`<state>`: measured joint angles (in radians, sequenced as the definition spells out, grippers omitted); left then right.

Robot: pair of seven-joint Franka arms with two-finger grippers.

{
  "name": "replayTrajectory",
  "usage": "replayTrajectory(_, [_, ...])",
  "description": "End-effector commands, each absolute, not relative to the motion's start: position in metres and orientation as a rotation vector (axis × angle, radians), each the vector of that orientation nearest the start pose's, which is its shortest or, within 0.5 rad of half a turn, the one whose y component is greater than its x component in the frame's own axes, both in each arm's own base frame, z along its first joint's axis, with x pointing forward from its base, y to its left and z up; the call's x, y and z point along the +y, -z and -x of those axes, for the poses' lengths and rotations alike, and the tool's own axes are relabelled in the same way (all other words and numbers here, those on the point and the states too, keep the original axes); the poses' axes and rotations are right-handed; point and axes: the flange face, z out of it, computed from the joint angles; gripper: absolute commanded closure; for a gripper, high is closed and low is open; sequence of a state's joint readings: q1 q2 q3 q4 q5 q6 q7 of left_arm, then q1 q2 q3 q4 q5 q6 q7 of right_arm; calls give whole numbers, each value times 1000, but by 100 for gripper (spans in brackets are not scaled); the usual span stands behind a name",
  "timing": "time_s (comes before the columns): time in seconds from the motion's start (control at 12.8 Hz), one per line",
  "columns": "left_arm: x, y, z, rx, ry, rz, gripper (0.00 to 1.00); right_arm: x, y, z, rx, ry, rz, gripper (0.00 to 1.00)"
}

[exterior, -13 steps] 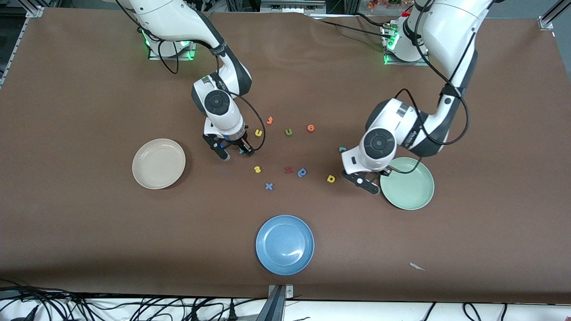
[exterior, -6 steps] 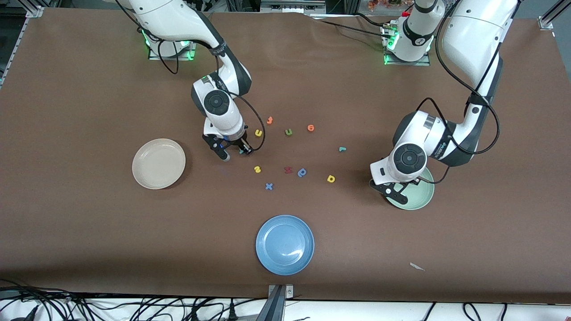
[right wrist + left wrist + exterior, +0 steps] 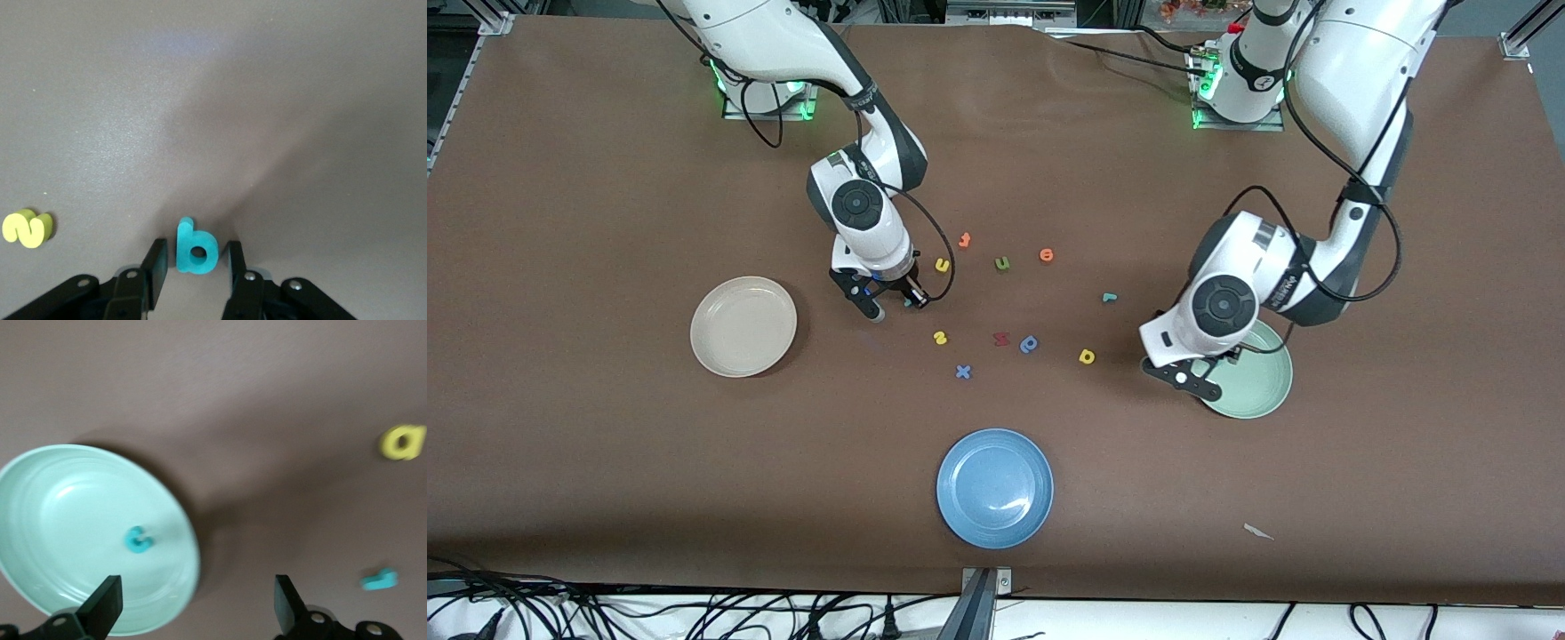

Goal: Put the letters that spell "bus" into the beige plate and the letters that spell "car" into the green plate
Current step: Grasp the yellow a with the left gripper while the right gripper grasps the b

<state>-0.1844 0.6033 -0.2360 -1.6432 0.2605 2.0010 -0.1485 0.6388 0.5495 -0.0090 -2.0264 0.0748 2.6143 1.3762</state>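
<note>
my right gripper (image 3: 193,267) straddles the tiny teal foam letter b (image 3: 195,250) flat on the table, jaws narrowed beside it, contact unconfirmed. judged light, soft; pinch across bowl and stem. my left gripper (image 3: 193,607), wide open and empty, hangs at the pale mint-green plate's (image 3: 40,580) edge, the teal foam c (image 3: 138,540) inside. the beige plate (image 3: 720,351) lies near the b's nine o'clock.

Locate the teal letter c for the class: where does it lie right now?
The teal c lies inside the green plate at the left arm's end of the table, shown in the left wrist view; the left tool hovers open above it.
</note>
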Motion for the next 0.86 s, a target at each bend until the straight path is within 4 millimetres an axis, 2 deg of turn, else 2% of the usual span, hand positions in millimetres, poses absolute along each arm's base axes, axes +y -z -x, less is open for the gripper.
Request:
replayTrajectory(0.0, [-291, -250, -627, 507, -229, 2975, 1, 350, -177, -486, 1196, -17, 2837, 67])
replayTrajectory(0.24, [-330, -228, -637, 513, -116, 3078, 20, 349, -176, -486, 1200, -20, 2838, 74])
replayTrajectory(0.31, [-333, -222, -641, 493, -71, 3117, 22, 350, -177, -486, 1199, -20, 2838, 74])
replayTrajectory(0.55, [-338, -204, -637, 421, -96, 3157, 22, 351, -178, -487, 1197, -20, 2838, 87])
replayTrajectory(0.71, [-342, -194, -632, 402, -116, 3152, 22, 351, -179, -488, 1194, -17, 2838, 87])
replayTrajectory(0.78, [-355, -195, -625, 432, -113, 3143, 23, 353, -185, -492, 1187, -14, 2836, 87])
